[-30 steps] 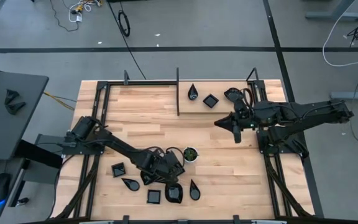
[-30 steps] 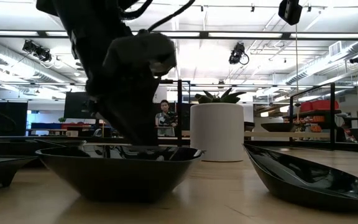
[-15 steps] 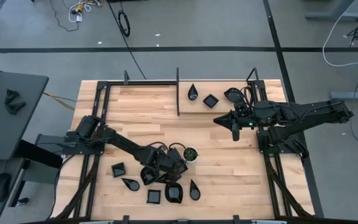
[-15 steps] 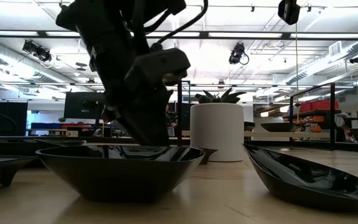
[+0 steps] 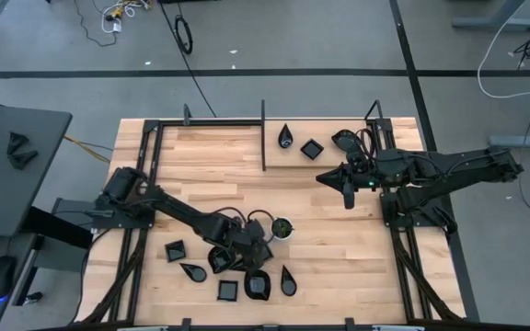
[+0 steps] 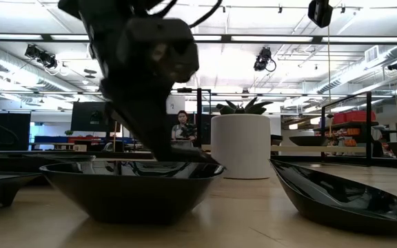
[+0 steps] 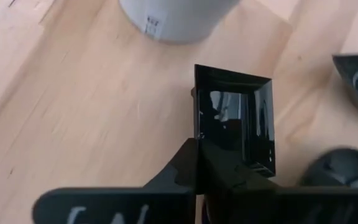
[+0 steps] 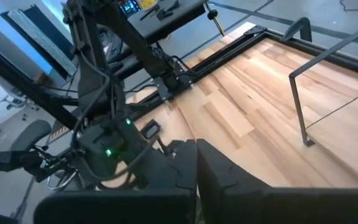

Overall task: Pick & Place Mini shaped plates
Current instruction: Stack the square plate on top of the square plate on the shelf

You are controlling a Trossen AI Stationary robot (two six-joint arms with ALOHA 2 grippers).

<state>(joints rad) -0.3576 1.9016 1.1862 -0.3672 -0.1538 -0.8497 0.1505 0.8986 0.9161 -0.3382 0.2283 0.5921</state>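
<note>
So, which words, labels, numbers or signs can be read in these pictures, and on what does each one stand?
White cup: a small dark printed mark on its wall, too blurred to read.
Left gripper: pale marks on its dark body at the picture's edge, cut off, not readable.
Black square plate: no text, only reflections.
Nothing else is legible.

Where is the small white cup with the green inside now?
In the high view, the white cup stands near the table's middle, right beside the left gripper and just above the cluster of black plates.
</note>
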